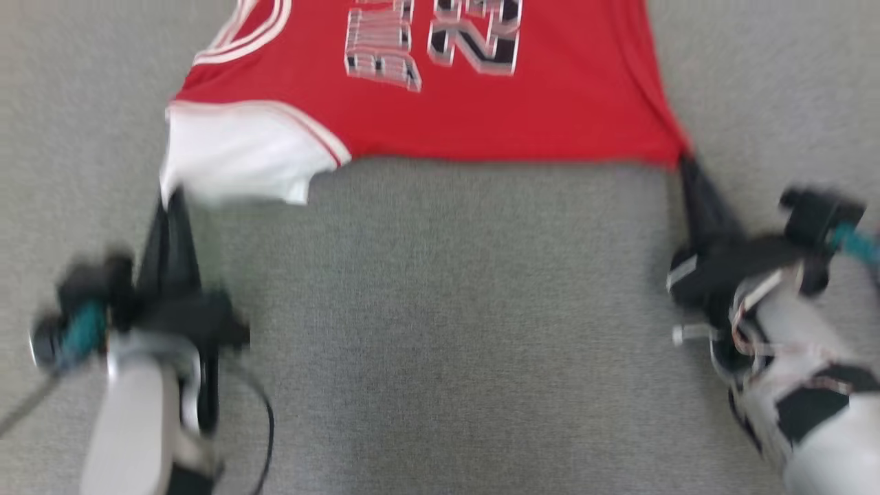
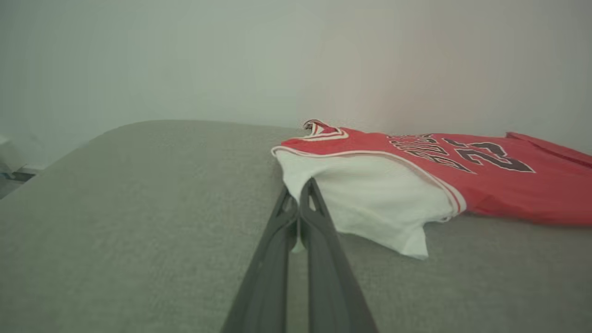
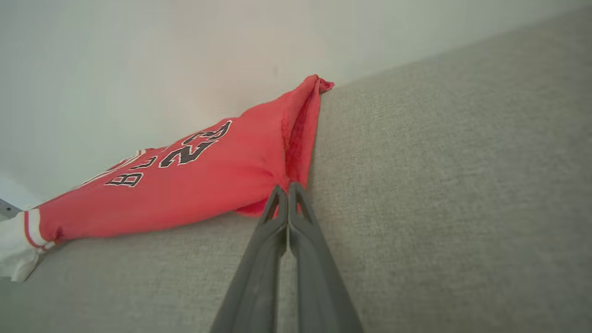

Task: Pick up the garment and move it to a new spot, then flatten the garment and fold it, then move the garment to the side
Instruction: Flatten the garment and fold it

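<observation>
A red basketball jersey (image 1: 481, 117) with a white sleeve panel and black-and-white lettering lies spread across the grey fabric surface (image 1: 481, 309), its near edge stretched between my two grippers. My left gripper (image 1: 173, 196) is shut on the white corner of the jersey (image 2: 370, 199), its fingertips pinching cloth at the left gripper (image 2: 298, 192). My right gripper (image 1: 686, 161) is shut on the red corner of the jersey (image 3: 208, 185), and the cloth bunches at the right gripper (image 3: 287, 189). The head view is blurred.
The grey fabric surface (image 3: 439, 185) runs wide on the near side and to both sides of the jersey. A pale wall (image 2: 231, 60) rises behind the surface. Its rounded edge (image 2: 69, 152) falls away at the far left of the left wrist view.
</observation>
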Tool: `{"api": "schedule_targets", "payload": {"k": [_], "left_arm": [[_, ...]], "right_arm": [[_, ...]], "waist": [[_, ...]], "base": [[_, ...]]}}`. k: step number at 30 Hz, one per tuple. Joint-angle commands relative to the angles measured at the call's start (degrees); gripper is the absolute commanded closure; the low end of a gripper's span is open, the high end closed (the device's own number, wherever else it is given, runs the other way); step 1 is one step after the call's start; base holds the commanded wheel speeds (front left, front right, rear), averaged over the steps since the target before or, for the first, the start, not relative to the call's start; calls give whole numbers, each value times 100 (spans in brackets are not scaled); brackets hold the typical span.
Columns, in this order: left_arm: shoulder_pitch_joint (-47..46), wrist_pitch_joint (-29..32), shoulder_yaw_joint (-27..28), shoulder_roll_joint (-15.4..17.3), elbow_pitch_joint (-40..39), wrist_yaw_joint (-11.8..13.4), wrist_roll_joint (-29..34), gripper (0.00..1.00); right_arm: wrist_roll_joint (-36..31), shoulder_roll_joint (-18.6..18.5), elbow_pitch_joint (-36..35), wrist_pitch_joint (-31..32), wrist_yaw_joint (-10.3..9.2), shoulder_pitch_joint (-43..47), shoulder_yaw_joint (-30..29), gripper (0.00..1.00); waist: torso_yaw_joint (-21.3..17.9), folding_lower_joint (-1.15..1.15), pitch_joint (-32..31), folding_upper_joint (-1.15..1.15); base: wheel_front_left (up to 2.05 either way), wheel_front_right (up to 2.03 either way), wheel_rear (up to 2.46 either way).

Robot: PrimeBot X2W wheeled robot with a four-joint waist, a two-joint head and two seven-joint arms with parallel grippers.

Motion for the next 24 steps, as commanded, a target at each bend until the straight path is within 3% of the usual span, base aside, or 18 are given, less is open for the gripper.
{"api": "schedule_targets", "payload": {"k": [1, 11, 24], "left_arm": [[204, -17, 77, -50, -19, 13, -75, 100], [1859, -17, 350, -159, 353, -47, -349, 100], [3396, -17, 19, -155, 516, 23, -766, 100]], "right_arm": [[177, -51, -30, 18, -12, 229, 113, 100], [1556, -379, -167, 3, -12, 1592, 769, 100], [1467, -238, 90, -34, -12, 2853, 1124, 100]], "waist": [[-208, 1, -571, -1], [-283, 1, -1482, -1], [-145, 1, -2525, -1]], "base": [[0, 0, 0], [0, 0, 0], [0, 0, 0]]}}
